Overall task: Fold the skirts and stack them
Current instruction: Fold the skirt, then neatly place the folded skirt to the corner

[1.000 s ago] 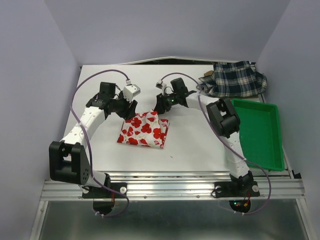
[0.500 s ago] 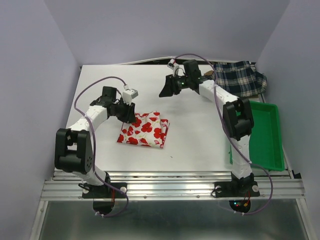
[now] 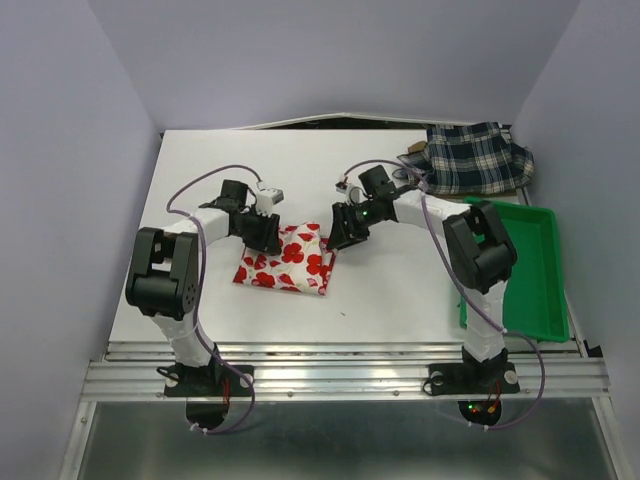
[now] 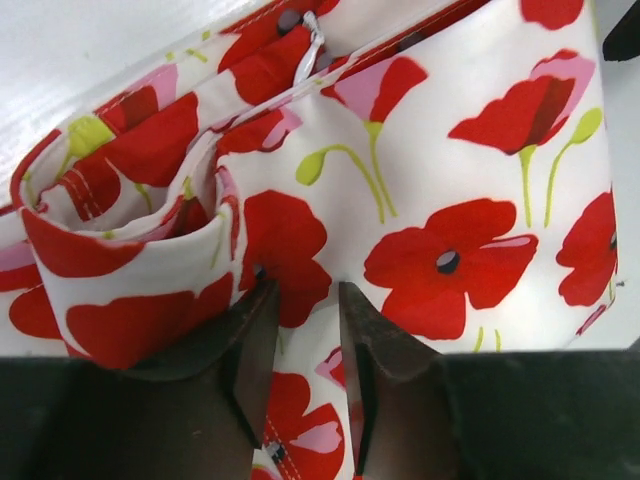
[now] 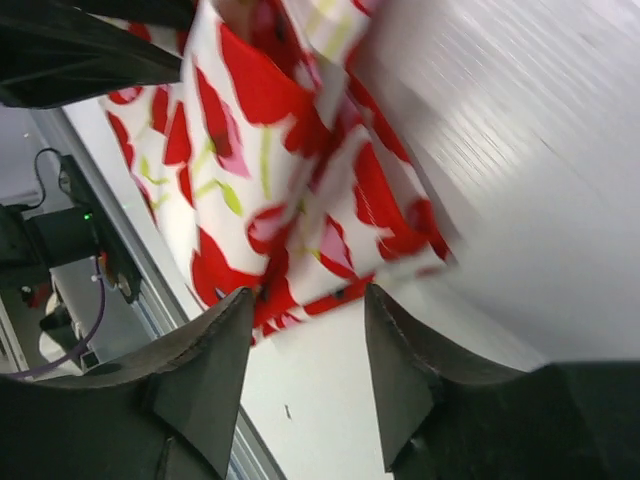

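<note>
Left hand (image 3: 268,232) at upper-left edge of floral skirt (image 3: 290,262), fingers nearly together, cloth in gap; gripping or not, cannot tell. Right hand (image 3: 338,235) spread wide at skirt's upper-right corner. Floral skirt folded compact, frame centre. Plaid skirt (image 3: 478,158) heaped unfolded, upper right corner of counter (image 3: 400,290); stack not begun. Bare counter lower centre; green tray (image 3: 515,265) bounds right side.

- I am looking at a white table (image 3: 400,290) that is carrying everything.
- A white, red-flowered skirt (image 3: 290,262) is lying folded on it, a little left of the middle.
- A plaid skirt (image 3: 478,158) is sitting bunched at the far right corner, with a tan cloth (image 3: 413,150) peeking out at its left side.
- A green tray (image 3: 525,270) is resting along the right edge, just nearer than the plaid skirt.
</note>
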You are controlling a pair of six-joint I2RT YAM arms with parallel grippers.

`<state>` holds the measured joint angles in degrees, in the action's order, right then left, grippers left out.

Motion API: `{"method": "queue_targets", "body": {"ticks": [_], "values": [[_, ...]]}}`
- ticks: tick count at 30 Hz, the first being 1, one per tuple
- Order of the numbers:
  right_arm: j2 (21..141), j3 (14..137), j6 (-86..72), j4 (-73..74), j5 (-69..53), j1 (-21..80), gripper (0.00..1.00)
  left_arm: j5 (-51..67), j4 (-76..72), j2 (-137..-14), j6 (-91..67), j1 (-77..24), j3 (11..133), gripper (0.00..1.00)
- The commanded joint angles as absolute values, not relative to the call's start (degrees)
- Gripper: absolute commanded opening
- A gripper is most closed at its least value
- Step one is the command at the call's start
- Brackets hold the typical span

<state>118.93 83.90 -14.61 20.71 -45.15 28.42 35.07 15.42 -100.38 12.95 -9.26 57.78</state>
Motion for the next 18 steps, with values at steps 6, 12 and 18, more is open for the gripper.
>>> {"method": "queue_targets", "body": {"ticks": [6, 12, 18], "values": [[105.21, 81.21, -14.94, 21.45, -34.80, 20.65, 0.69, 22.43, 9.67, -88.87, 18.71, -20.02, 58.53, 0.51], [106.69, 82.53, -22.05, 17.23, -40.51, 20.65, 0.61, 18.64, 9.14, -85.17, 16.26, -20.92, 58.62, 0.54], [113.01, 84.55, -27.68, 13.01, -40.26, 24.07, 0.61, 21.69, 9.39, -80.86, 15.55, -13.99, 57.57, 0.62]]}}
